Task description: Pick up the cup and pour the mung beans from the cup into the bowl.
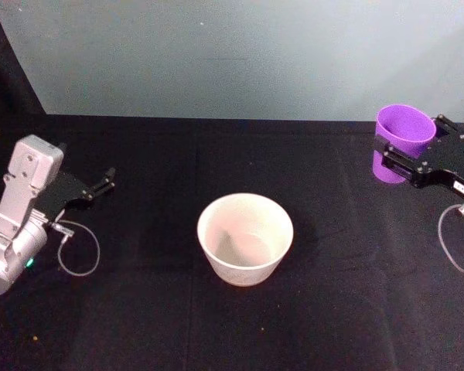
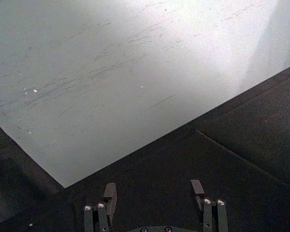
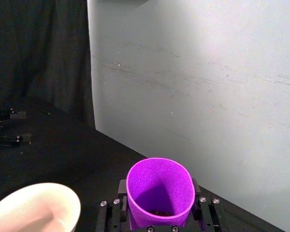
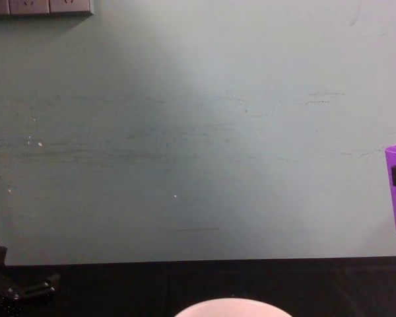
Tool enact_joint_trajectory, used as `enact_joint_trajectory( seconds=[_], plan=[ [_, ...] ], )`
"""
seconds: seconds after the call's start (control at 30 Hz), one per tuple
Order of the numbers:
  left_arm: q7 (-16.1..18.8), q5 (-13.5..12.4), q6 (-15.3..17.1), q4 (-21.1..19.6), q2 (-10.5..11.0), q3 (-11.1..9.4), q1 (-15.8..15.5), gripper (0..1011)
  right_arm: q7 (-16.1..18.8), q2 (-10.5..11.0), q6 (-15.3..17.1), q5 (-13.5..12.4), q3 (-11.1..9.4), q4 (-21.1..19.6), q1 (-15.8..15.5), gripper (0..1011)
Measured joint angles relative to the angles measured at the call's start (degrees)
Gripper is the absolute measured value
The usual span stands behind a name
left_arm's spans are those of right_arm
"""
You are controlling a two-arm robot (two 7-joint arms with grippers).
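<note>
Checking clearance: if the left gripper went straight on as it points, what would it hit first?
The left gripper has a free way over the black table; first, probably, the pale wall, though depth is unclear.

The head camera looked steeply down on the black table [image 1: 332, 325], bowl [image 1: 243, 269] central. The chest camera sat low, facing the wall [image 4: 198, 132], and shared the bowl's rim. The right wrist camera peered closely over the cup [image 3: 159, 186] toward that bowl; the left wrist's seemingly hovered low, facing wall.

lab setup: black tabletop [image 1: 216, 332], bare wall [image 1: 232, 54]
</note>
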State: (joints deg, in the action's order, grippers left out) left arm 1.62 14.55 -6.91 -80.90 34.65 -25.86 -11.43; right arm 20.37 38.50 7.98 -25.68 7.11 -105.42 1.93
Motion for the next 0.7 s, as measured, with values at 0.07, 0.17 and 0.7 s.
enact_joint_trajectory(
  seconds=[0.07, 0.17, 0.7],
  plan=[
    [0.00, 0.00, 0.00, 0.00, 0.00, 0.00, 0.00, 1000, 0.00, 0.00, 0.00, 0.00, 0.00, 0.00, 0.00, 733],
    [0.00, 0.00, 0.00, 0.00, 0.00, 0.00, 0.00, 1000, 0.00, 0.00, 0.00, 0.00, 0.00, 0.00, 0.00, 733],
    [0.00, 0.00, 0.00, 0.00, 0.00, 0.00, 0.00, 1000, 0.00, 0.00, 0.00, 0.00, 0.00, 0.00, 0.00, 733]
  ],
)
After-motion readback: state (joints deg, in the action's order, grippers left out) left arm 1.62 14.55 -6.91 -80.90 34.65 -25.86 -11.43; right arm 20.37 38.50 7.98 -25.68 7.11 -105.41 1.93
